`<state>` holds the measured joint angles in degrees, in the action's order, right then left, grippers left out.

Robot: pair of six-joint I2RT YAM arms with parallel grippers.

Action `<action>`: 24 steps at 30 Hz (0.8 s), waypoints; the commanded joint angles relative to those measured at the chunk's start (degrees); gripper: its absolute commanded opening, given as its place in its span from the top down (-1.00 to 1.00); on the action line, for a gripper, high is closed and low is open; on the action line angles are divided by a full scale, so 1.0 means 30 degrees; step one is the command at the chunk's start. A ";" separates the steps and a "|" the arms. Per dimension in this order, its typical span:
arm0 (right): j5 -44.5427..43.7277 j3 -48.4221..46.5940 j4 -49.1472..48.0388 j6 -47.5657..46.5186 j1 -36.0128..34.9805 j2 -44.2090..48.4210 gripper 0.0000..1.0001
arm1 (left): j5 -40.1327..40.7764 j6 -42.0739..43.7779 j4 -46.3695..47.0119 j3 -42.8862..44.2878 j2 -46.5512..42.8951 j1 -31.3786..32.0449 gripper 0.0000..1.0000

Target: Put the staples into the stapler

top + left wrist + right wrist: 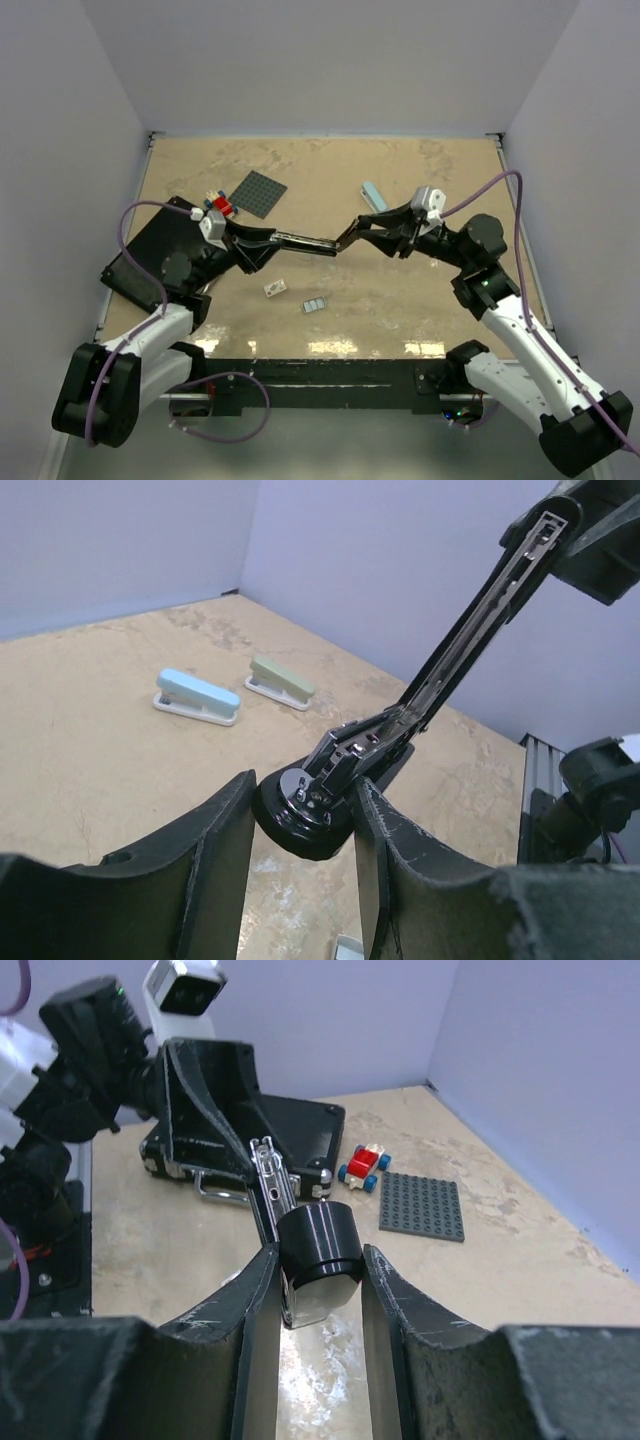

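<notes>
A black stapler [305, 242] hangs above the table, swung open between both arms. My left gripper [262, 243] is shut on the rounded front end of its base [300, 815], both fingers pressing its sides. From there the metal magazine rail [470, 630] rises to the upper right. My right gripper [362, 226] is shut on the black front end of the stapler's top arm [320, 1240]. The staples [315, 305], a small pale grey-blue block, lie on the table below the stapler, next to a little white box [275, 288].
A black case [140, 255] lies at the left under the left arm. A toy car [363, 1167] and a grey studded plate [424, 1206] sit behind it. A light blue stapler [197, 695] and a green one [282, 683] rest at the back right.
</notes>
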<state>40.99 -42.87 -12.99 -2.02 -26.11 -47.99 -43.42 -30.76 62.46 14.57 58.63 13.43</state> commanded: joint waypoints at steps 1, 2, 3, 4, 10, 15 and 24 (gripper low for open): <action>-0.2649 0.0227 -0.8343 0.3306 0.2109 0.0791 1.00 | 0.2811 -0.1638 0.2794 -0.1193 -0.0295 -0.0522 1.00; -0.2591 0.0315 -0.9021 0.4268 0.2227 0.0704 1.00 | 0.2958 -0.1698 0.2708 -0.1310 -0.0325 -0.0493 1.00; -0.2561 0.0519 -0.9695 0.4799 0.2547 0.0587 1.00 | 0.3191 -0.1757 0.2591 -0.1456 -0.0412 -0.0522 1.00; -0.2503 0.0579 -1.0949 0.5269 0.2666 0.0556 1.00 | 0.3339 -0.1728 0.2473 -0.1573 -0.0413 -0.0522 1.00; -0.2179 0.0111 -1.4491 0.7583 0.2989 -0.0438 1.00 | 0.3340 -0.1902 0.0979 -0.2160 -0.0413 -0.0522 1.00; -0.1975 -0.1261 -1.6818 0.9754 0.3078 -0.1932 1.00 | 0.2492 -0.3161 0.2000 -0.2512 0.0609 -0.0464 0.96; -0.0892 -0.4455 -1.5770 0.8997 0.3049 -0.4100 1.00 | 0.1992 -0.3487 0.2679 -0.2483 0.0994 -0.0492 -0.06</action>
<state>43.44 -47.90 -50.85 27.29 -18.46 -61.39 -36.64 -43.83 69.23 7.73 61.84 12.69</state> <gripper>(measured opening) 0.349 0.429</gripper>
